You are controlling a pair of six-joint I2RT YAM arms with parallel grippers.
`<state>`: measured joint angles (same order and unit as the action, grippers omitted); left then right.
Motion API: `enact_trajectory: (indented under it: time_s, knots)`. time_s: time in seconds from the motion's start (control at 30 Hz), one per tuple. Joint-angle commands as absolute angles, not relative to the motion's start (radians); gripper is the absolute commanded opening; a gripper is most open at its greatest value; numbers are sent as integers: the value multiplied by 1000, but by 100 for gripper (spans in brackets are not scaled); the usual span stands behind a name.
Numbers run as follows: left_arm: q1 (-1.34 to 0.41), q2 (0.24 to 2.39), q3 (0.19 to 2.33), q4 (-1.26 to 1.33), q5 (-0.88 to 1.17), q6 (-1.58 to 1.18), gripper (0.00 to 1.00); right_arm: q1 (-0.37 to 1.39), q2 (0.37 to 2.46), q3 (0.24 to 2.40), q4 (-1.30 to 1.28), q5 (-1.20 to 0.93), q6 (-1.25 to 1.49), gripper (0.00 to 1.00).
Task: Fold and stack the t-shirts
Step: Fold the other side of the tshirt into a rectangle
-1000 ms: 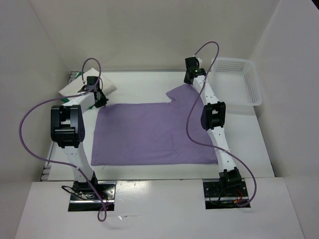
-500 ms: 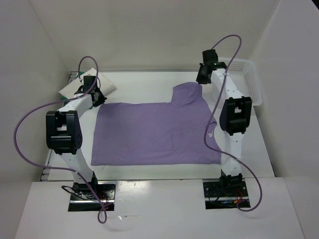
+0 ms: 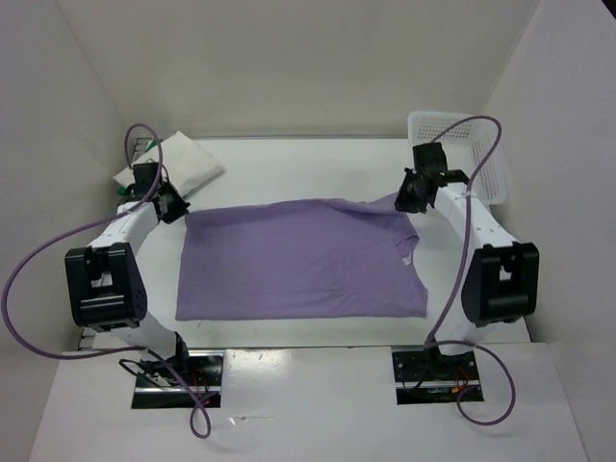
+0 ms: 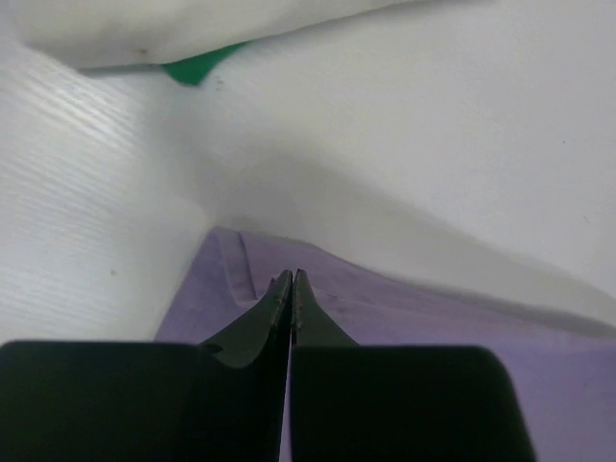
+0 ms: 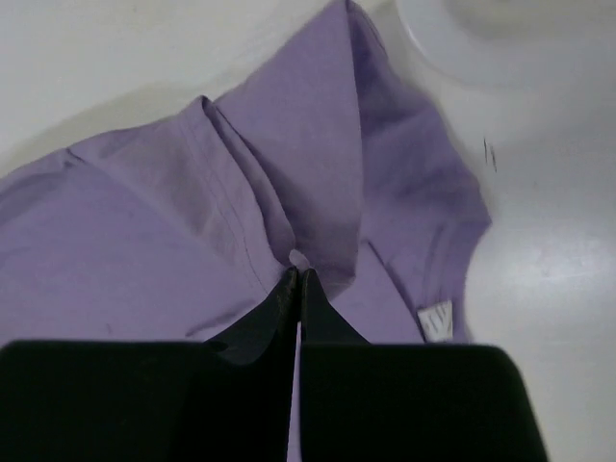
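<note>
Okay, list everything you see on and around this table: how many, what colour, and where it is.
purple t-shirt: one, lavender, spread across the middle of the table, bunched up at its far right corner
white t-shirt: one, white, folded, far left corner
green t-shirt: one, bright green, only an edge showing under the white t-shirt
basket: one, white lattice plastic, far right corner
table: one, white
cables: two, purple, one looping from each arm
left gripper: one, black, shut on the purple t-shirt's far left corner
right gripper: one, black, shut on the purple t-shirt's far right corner
</note>
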<state>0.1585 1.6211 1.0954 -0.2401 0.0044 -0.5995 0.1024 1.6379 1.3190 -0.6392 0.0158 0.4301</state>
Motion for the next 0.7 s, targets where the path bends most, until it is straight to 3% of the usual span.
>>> enact_trajectory:
  time_s: [0.0,0.37,0.67]
  knots:
    - [181,1557,1052,-241,52,-589,0,107,1482,1209,-609,0,476,1]
    - [190,1431,957,-311,52,-598,0,89,1230,986,-724,-93,543,1]
    - [255,1362,877,-359,81,-589,0,78,1172,996,-928,-101,554,1]
